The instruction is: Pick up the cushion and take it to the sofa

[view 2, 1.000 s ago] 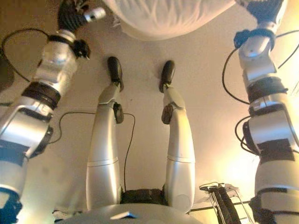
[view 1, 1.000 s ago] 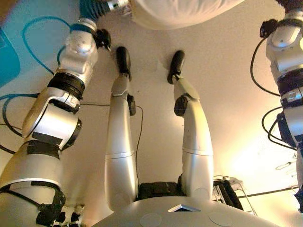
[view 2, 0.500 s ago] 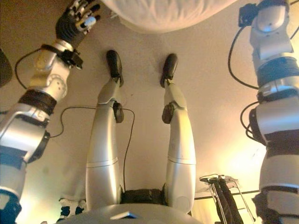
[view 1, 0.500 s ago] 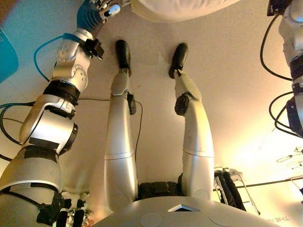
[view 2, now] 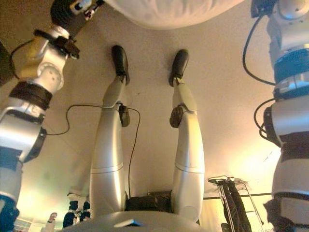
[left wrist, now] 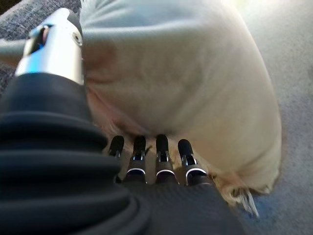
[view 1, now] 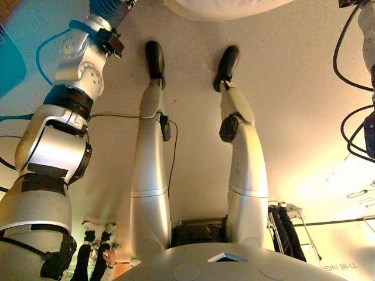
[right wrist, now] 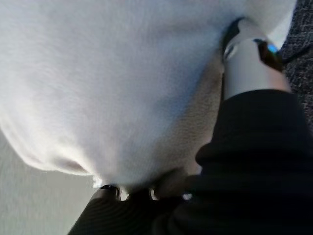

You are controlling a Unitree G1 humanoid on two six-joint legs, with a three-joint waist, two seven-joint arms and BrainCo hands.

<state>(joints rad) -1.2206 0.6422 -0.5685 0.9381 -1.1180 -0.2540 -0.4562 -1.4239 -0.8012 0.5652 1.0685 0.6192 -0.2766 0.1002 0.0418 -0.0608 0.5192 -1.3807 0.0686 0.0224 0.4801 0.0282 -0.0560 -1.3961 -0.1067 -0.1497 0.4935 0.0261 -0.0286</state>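
Observation:
The white cushion [view 2: 169, 12] hangs in front of me at the top edge of both eye views, above the pale floor. My left hand [view 2: 72, 7] is at its left edge. In the left wrist view its straight fingers [left wrist: 161, 156] touch the cushion [left wrist: 181, 83] low on its side, with the thumb [left wrist: 54, 46] lying along the upper part. In the right wrist view my right hand's thumb [right wrist: 244, 63] dents the cushion [right wrist: 107, 83], and its fingers are tucked under the lower edge, mostly hidden. Grey sofa fabric [left wrist: 29, 19] shows just behind the cushion.
Pale floor lies under me. A person's legs and shoes [view 1: 94, 257] stand at the lower left. A person's dark-trousered legs and shoes are beside a light metal frame at the lower right. A teal object [view 1: 9, 58] is at the left edge.
Half a second ago my left hand was already up against the cushion's side, as open as it is now. My right hand has moved sideways and down.

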